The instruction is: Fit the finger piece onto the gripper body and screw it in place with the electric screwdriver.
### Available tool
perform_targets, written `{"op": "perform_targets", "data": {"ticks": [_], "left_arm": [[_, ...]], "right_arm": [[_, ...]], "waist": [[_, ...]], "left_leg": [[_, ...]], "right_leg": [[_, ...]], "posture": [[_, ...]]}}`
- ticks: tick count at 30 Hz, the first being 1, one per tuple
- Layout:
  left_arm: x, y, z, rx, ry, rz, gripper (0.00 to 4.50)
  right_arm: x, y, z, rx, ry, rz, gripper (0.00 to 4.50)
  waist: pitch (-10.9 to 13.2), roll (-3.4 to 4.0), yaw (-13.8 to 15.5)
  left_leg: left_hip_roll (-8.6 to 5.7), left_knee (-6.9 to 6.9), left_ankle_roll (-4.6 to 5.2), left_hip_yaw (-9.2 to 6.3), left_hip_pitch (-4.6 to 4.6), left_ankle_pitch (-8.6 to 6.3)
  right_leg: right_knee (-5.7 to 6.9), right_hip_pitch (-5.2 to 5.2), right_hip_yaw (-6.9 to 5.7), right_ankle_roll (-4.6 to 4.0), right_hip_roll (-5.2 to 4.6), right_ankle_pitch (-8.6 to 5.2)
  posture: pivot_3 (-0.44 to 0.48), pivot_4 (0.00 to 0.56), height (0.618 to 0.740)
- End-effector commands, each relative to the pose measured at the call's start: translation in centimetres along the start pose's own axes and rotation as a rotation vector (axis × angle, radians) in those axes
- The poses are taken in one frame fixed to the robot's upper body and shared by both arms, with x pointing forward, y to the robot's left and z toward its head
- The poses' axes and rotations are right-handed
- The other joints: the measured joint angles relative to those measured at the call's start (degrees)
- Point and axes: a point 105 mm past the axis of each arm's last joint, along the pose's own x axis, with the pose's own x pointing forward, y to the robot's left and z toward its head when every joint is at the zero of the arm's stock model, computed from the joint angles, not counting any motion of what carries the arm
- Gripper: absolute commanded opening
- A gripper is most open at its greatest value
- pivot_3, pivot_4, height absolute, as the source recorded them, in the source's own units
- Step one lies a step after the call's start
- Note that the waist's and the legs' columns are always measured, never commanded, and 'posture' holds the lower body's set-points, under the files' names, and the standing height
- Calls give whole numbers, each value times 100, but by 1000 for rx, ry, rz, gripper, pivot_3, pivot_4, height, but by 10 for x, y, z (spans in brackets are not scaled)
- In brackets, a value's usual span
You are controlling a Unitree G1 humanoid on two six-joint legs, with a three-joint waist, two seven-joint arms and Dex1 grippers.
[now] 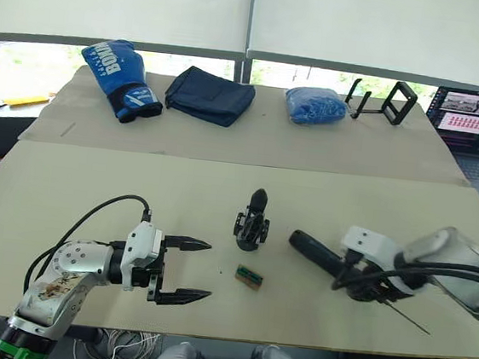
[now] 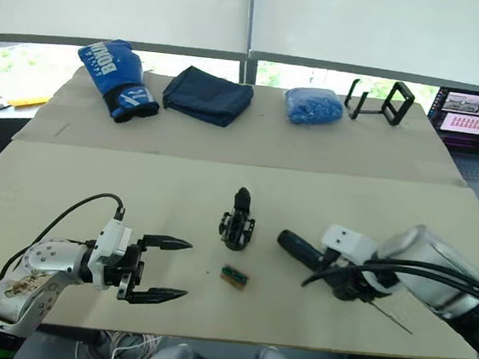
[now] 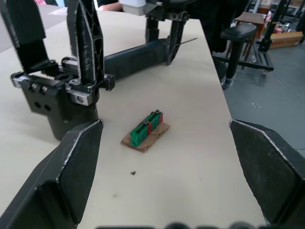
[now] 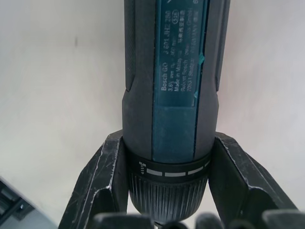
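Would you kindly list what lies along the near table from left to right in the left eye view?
left claw → gripper body → electric screwdriver → right claw

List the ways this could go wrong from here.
1. The right hand is closed on the long black electric screwdriver near its bit end, so the heavy handle might droop when lifted.
2. Its thin metal bit reaches close to the table edge.
3. The open left hand might knock over the upright black gripper body.

Gripper body point(image 1: 252, 222) stands mid-table; electric screwdriver point(image 1: 318, 251) right of it; green block point(image 1: 249, 277) in front.
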Motion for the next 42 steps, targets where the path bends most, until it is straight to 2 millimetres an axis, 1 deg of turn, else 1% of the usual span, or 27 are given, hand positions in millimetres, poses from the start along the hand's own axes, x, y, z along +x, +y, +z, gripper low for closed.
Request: {"op": "perform_targets", "data": {"ticks": [1,4,5,6,7,8,11,13,17,18,20,23,25,28,31,34,37,39,42], "left_arm": [[0,2,7,43,-14,-16,4500],[2,5,5,44,-13,-32,4500],[2,6,4,44,-14,-34,4500],[3,8,4,46,-13,-34,4500],[3,10,3,47,-13,-34,4500],[3,11,2,48,-13,-33,4500],[3,15,-4,46,9,-52,4500],[5,17,-9,36,22,-59,4500],[13,21,-18,61,40,-59,4500],[15,22,-21,66,48,-54,4500],[21,25,-24,62,48,-55,4500],[31,24,-26,57,38,-79,4500],[40,21,-28,48,30,-101,4500],[50,20,-31,48,24,-103,4500],[56,19,-33,49,26,-103,4500],[61,15,-38,54,36,-114,4500],[66,16,-40,50,35,-97,4500],[69,17,-42,45,36,-87,4500],[78,15,-45,44,36,-86,4500]], "right_arm": [[-42,-11,15,72,-178,-51,1914],[-65,-13,20,143,-373,-33,1914],[-69,-13,23,153,-429,-32,1914],[-80,-10,27,122,-536,-29,1914],[-91,-4,33,87,-654,-13,1914],[-99,1,34,61,-730,-4,1914],[-129,20,45,31,-1057,44,1914],[-137,39,48,-15,-1196,95,1914],[-127,72,60,-86,-1312,139,1914],[-125,77,64,-97,-1346,129,1914],[-126,85,74,-108,-1479,110,1914],[-120,96,87,-173,-1541,102,1914],[-118,101,95,-246,-1589,105,1914],[-117,104,105,-352,-1645,86,1914],[-111,103,110,-420,-1644,66,1914],[-108,101,116,-430,-1663,63,1914],[-104,103,119,-453,-1663,81,1914],[-100,107,119,-465,-1651,108,1914],[-91,117,120,-482,-1630,182,1914]], "waist": [[1,2,-2],[2,4,4],[1,4,2],[2,3,15],[2,3,25],[2,3,49],[3,5,56],[3,4,66],[1,1,54],[1,2,54],[1,2,47],[1,3,32],[0,3,27],[0,3,24],[0,3,22],[0,3,25],[0,3,29],[1,3,30],[0,3,36]], "left_leg": [[1,2,1,0,-1,1],[4,6,-1,-3,0,2],[5,5,-1,-2,2,2],[5,3,-1,-4,4,2],[5,1,-1,-6,2,2],[5,4,-1,-6,3,2],[3,-1,-1,-10,-1,3],[1,7,-1,-12,-2,3],[-2,5,1,-16,5,2],[-1,6,1,-16,6,2],[-4,6,1,-14,6,2],[-5,9,0,-10,8,3],[-5,10,0,-8,9,3],[-6,11,0,-6,11,4],[-8,18,1,-3,11,4],[-6,19,1,-4,11,4],[-6,20,1,-5,11,5],[-6,20,1,-5,12,5],[-5,20,2,-6,12,5]], "right_leg": [[0,-1,0,0,2,1],[4,1,-2,-1,8,1],[4,2,-1,-1,10,1],[4,5,-1,0,13,1],[0,8,-2,0,15,1],[3,5,1,0,19,1],[4,7,1,1,24,1],[8,7,1,1,28,1],[2,19,2,2,26,1],[2,21,1,2,27,1],[7,18,5,2,25,1],[13,17,8,2,28,1],[14,17,8,3,31,1],[17,17,8,3,34,0],[17,18,8,4,37,0],[18,19,7,3,37,0],[18,19,7,3,36,0],[18,19,7,3,36,0],[18,20,7,2,36,1]], "posture": [[0,150,740],[0,150,740],[0,150,740],[0,150,740],[0,150,740],[0,150,740],[0,150,740],[0,150,740],[0,150,740],[0,150,740],[0,150,740],[0,150,740],[0,150,740],[0,150,740],[0,150,740],[0,150,740],[0,150,740],[0,150,740],[0,150,740]]}}
